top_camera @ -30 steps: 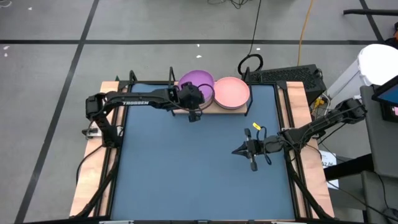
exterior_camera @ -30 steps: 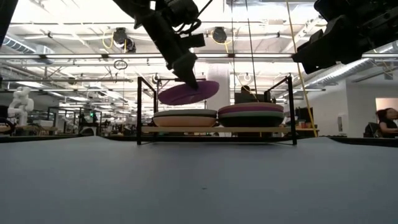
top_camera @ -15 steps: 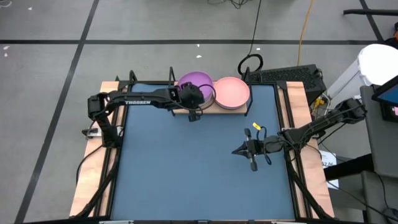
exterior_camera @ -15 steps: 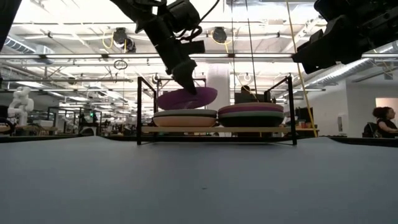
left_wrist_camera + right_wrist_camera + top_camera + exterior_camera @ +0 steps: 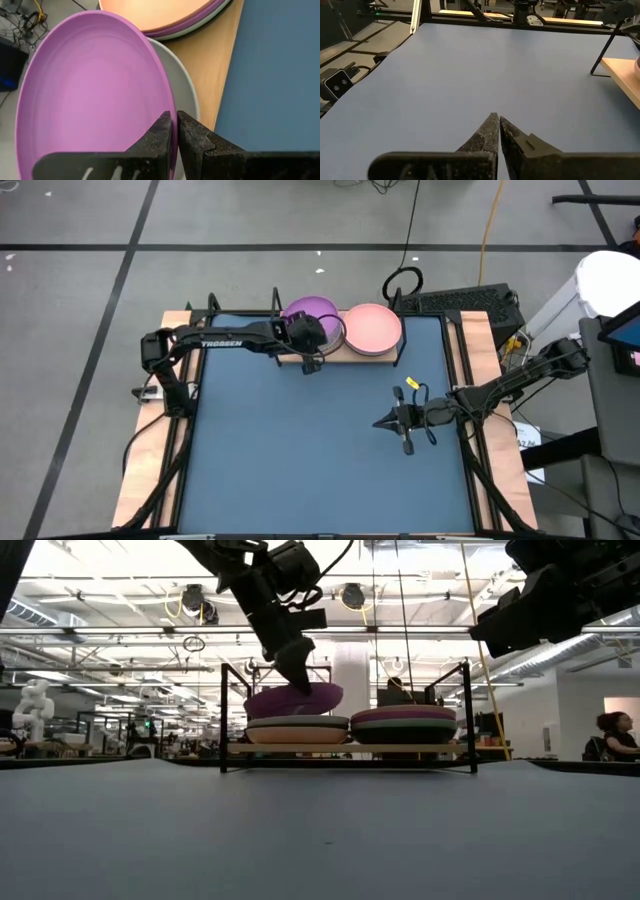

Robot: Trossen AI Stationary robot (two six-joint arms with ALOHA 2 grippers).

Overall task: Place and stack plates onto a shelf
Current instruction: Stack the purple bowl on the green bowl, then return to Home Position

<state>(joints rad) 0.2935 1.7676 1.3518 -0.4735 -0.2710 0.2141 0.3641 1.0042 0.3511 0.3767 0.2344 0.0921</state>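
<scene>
Stacking is nearly finished, judging by how the plates lie: the shelf (image 5: 340, 352) at the far edge of the blue bench (image 5: 320, 450) carries two piles side by side, and no plates show loose on the bench. The right-hand stack (image 5: 403, 725) is topped by a pink plate (image 5: 373, 328), with purple, pale and dark rims showing under it in the low view. The left arm reaches across to the left-hand stack (image 5: 297, 729), and the left hand (image 5: 174, 131) is clamped on the near rim of a purple plate (image 5: 95, 95), its two fingers nearly together with only the thin rim between them. That plate hangs just above the pile, tilted, with its far edge low and close to the plate below and the gripped edge higher; whether it already touches the pile cannot be told. Gripping it by the edge rather than from above probably lets the hand clear the wire frame and slide the plate onto the pile, far side first. In the left wrist view a pale plate (image 5: 186, 87) shows directly beneath the purple one, so the two look roughly lined up. The right arm waits well apart over the open bench to the right, its right hand (image 5: 495, 126) pressed together and holding nothing, presumably parked out of the left arm's way.
</scene>
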